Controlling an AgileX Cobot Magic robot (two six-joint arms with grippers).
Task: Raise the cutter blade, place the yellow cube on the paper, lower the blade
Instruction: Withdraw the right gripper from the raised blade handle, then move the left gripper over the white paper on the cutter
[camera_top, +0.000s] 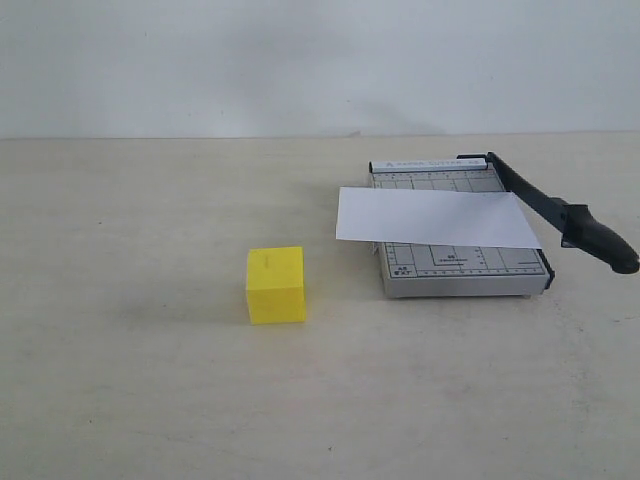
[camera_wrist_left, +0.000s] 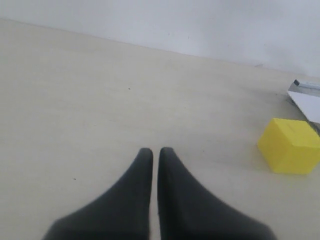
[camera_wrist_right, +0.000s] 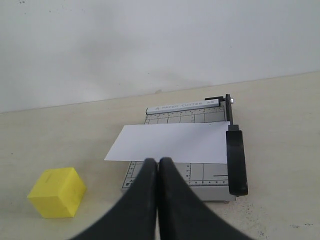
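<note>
The yellow cube (camera_top: 275, 285) sits on the table, left of the grey cutter base (camera_top: 460, 265). The white paper (camera_top: 435, 217) lies across the base and overhangs its left side. The black cutter blade (camera_top: 560, 215) runs along the base's right edge from the rear hinge, and its thick handle reaches past the front right corner. Neither gripper shows in the exterior view. My left gripper (camera_wrist_left: 155, 150) is shut and empty over bare table, with the cube (camera_wrist_left: 290, 146) well off to one side. My right gripper (camera_wrist_right: 158, 161) is shut and empty, short of the base's front edge, facing the paper (camera_wrist_right: 170, 142). The blade handle (camera_wrist_right: 236, 162) lies beside it.
The tabletop (camera_top: 130, 390) is pale beige and ends at a white wall (camera_top: 300, 60) behind the cutter. Bare table lies between the cube and the cutter base and in front of both.
</note>
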